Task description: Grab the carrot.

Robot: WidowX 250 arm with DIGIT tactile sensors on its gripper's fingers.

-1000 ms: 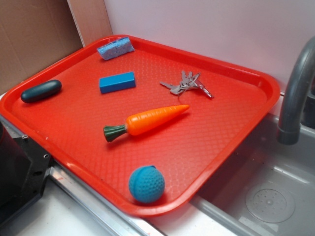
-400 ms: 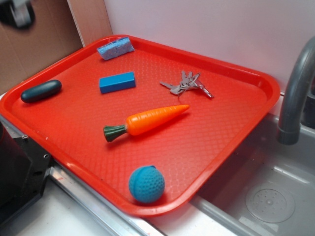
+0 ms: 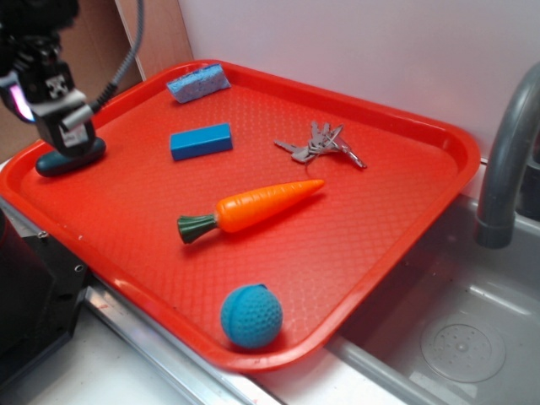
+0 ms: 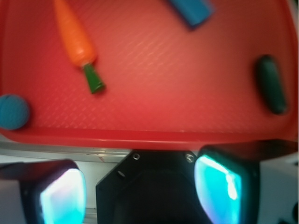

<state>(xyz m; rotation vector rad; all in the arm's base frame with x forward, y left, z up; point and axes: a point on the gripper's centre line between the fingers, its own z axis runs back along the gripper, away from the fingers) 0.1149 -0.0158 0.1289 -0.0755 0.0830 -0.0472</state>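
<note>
Approach step: claw not yet at the carrot

Black claw (image 3: 72, 135) hangs above the tray's left edge, over the dark green oblong capsule (image 3: 59, 160); wrist view shows its fingers spread, nothing between them. Glossy orange plastic toy carrot (image 3: 266, 203) lies flat mid-tray on the red plastic tray (image 3: 439, 169), green stem toward the near-left, well apart from the claw, clear of the blue block (image 3: 201, 141). Next move likely: traverse right, align jaws across the thick body, descend
</note>
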